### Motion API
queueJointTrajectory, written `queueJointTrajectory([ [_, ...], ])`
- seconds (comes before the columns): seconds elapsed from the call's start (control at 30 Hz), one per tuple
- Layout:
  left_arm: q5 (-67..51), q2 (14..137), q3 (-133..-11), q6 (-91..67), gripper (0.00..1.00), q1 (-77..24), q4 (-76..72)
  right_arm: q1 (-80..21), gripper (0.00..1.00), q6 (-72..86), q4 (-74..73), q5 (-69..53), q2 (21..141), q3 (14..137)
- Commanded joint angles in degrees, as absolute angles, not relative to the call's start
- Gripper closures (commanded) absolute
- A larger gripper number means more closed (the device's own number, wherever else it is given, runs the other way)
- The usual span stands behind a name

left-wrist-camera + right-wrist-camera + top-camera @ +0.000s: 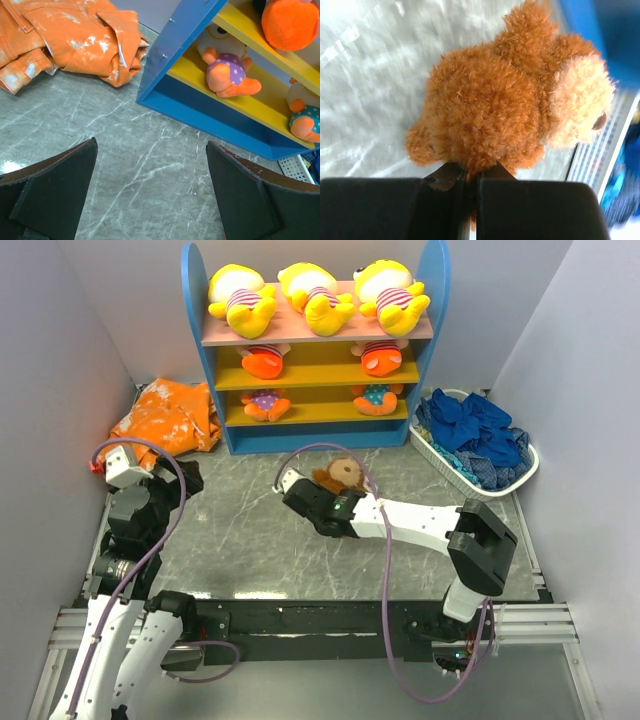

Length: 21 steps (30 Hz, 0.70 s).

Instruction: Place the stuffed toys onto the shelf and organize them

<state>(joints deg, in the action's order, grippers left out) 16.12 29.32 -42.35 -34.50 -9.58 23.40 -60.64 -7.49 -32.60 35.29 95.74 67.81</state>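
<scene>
- Clamping the brown monkey (pixel 505 110), your right gripper (pixel 465 182) is pinched closed; it looks the last left.
- Seven stuffed toys (pixel 315 298) line the shelf (pixel 205 360).
- Your left gripper (pixel 152 190) gapes, empty.

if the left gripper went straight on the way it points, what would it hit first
Most likely the blue left side of the shelf. The open left gripper points nearly level at it with nothing in between, though depth is hard to judge.
</scene>
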Motion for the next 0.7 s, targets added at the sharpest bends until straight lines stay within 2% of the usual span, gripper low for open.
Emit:
queueJointTrajectory([
  [0.0, 17.7, 28.3, -42.5, -33.3, 0.04, -9.8, 21.6, -59.2, 1.0, -28.2, -14.8, 30.2, 94.0, 66.4],
  [0.23, 17.8, 28.2, -42.5, -33.4, 0.04, -9.8, 21.8, -52.0, 1.0, -40.4, -9.4, 16.2, 96.9, 68.5],
  [0.4, 17.8, 28.1, -42.5, -33.3, 0.03, -9.8, 21.8, -48.1, 1.0, -43.8, -11.0, 15.8, 101.9, 75.4],
  [0.67, 18.0, 28.1, -42.4, -33.3, 0.04, -9.8, 21.9, -45.8, 1.0, -52.6, -2.9, 16.1, 107.7, 75.4],
])
